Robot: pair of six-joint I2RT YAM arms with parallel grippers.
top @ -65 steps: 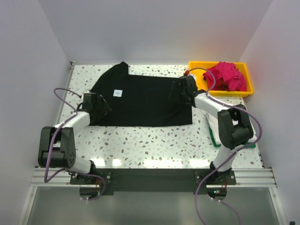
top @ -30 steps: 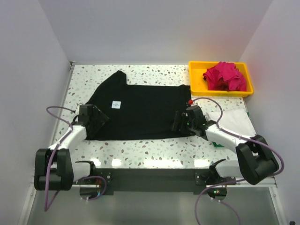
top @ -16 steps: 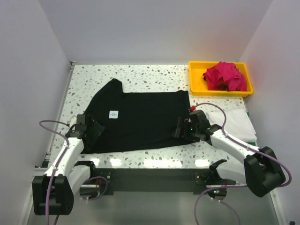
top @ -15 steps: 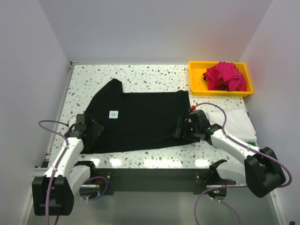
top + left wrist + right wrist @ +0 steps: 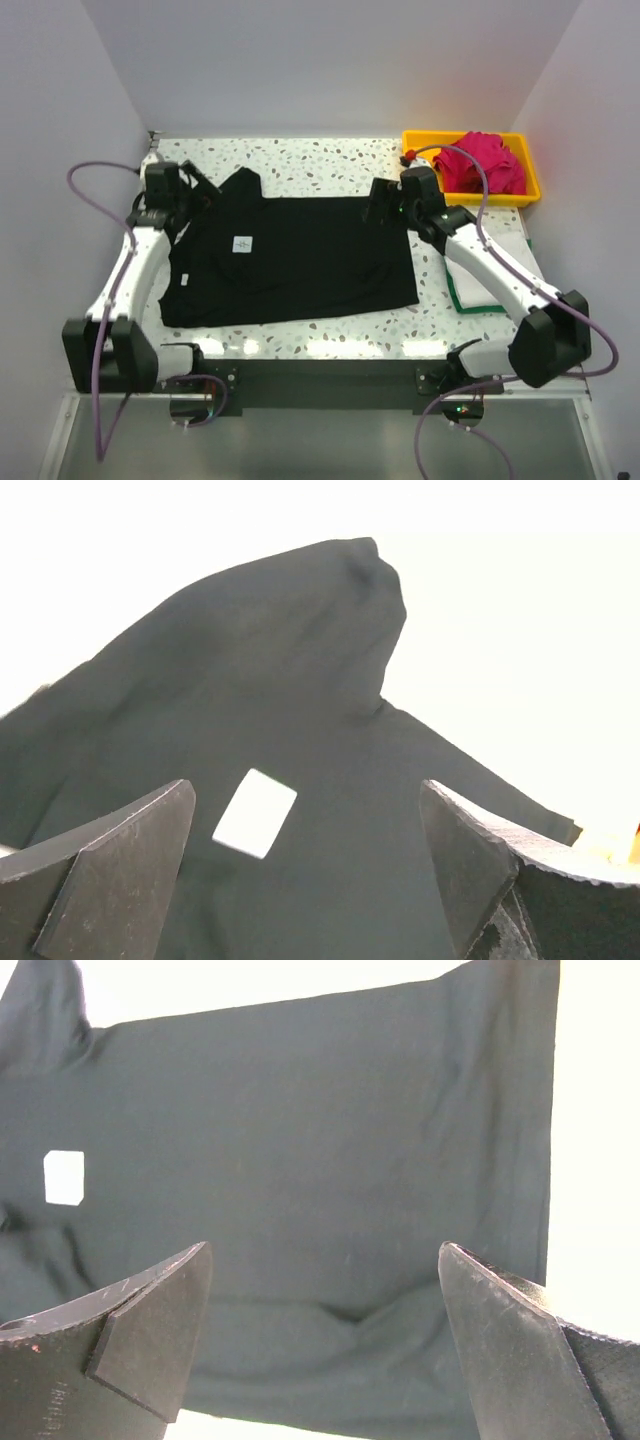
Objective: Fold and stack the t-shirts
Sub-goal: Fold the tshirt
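Between open tools, black t-shirt [image 5: 290, 258]

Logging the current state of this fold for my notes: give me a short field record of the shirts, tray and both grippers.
black t-shirt: spread flat, white label up
magenta t-shirt: bunched in yellow tray
white t-shirt: folded, lying on green t-shirt, right side
left gripper: open, empty, above black t-shirt's far-left part
right gripper: open, empty, above its far-right corner
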